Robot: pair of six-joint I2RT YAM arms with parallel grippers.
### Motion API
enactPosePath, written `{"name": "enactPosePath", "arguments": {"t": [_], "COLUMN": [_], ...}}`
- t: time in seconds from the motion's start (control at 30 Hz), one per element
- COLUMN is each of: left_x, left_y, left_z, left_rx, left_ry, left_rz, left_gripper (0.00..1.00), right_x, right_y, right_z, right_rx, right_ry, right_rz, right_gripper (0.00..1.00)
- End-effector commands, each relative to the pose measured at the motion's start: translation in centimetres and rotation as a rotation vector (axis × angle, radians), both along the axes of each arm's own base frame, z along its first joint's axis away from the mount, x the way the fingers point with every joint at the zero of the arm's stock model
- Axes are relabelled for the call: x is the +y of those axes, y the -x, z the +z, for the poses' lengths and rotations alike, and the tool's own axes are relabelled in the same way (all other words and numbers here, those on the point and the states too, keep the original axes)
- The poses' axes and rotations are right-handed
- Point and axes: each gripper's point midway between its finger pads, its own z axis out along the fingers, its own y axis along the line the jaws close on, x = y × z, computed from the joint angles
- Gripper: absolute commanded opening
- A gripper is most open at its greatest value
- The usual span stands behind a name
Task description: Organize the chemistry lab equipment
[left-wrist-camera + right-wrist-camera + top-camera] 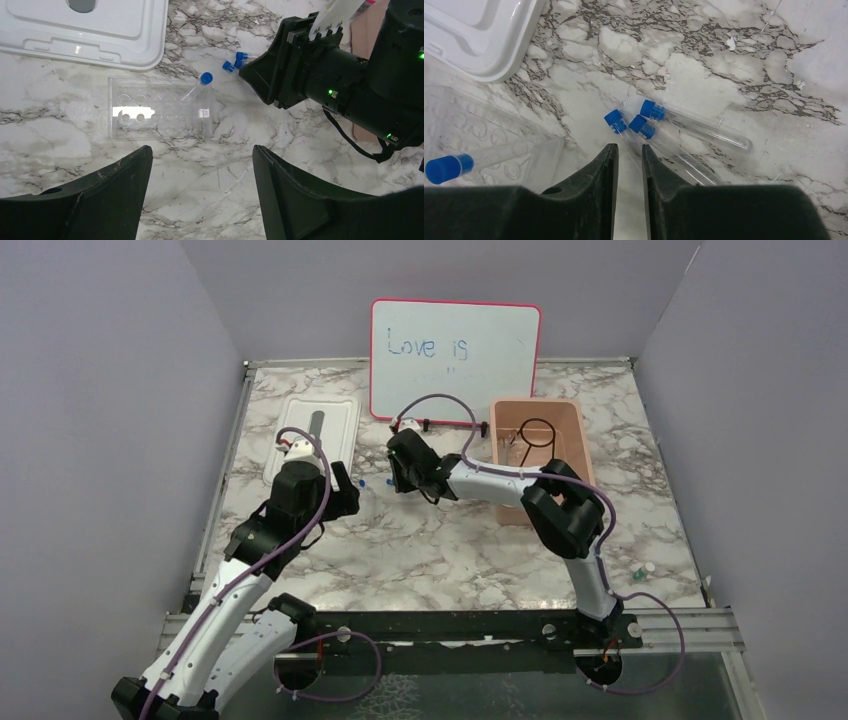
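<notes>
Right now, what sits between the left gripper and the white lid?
Left wrist view: a clear rack with one blue-capped tube on it, nothing else.

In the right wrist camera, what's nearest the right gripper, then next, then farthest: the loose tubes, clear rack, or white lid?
1. Loose tubes: just ahead of the right gripper.
2. Clear rack: off to the left.
3. White lid: far upper left.

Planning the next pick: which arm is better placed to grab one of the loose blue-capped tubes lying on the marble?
Right. The right gripper sits directly over the three loose tubes, jaws nearly together at one cap. The left gripper hangs open over the clear rack.
</notes>
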Motion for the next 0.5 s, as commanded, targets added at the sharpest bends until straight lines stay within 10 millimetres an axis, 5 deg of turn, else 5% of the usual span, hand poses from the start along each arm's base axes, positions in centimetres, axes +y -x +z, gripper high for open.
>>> {"name": "enactPosePath", "arguments": {"t": [0.0, 0.47], "left_x": [-0.9, -0.8], "left_y": [0.1, 0.1], "left_z": [0.0, 0.1], "left_rx": [0.001, -0.005], "left_ry": [0.053, 0.051], "left_rz": [-0.021, -0.020], "left_gripper": [0.75, 0.75], "right_x": [0.5, -0.2], "right_y": [0.5, 1.1], "right_z": [-0.7, -2.4], "right_rx": [0.047, 0.137], "right_ry": [0.026, 0.144], "right_rz": [0.023, 0.025], "right_gripper": [0.29, 0.35]}}
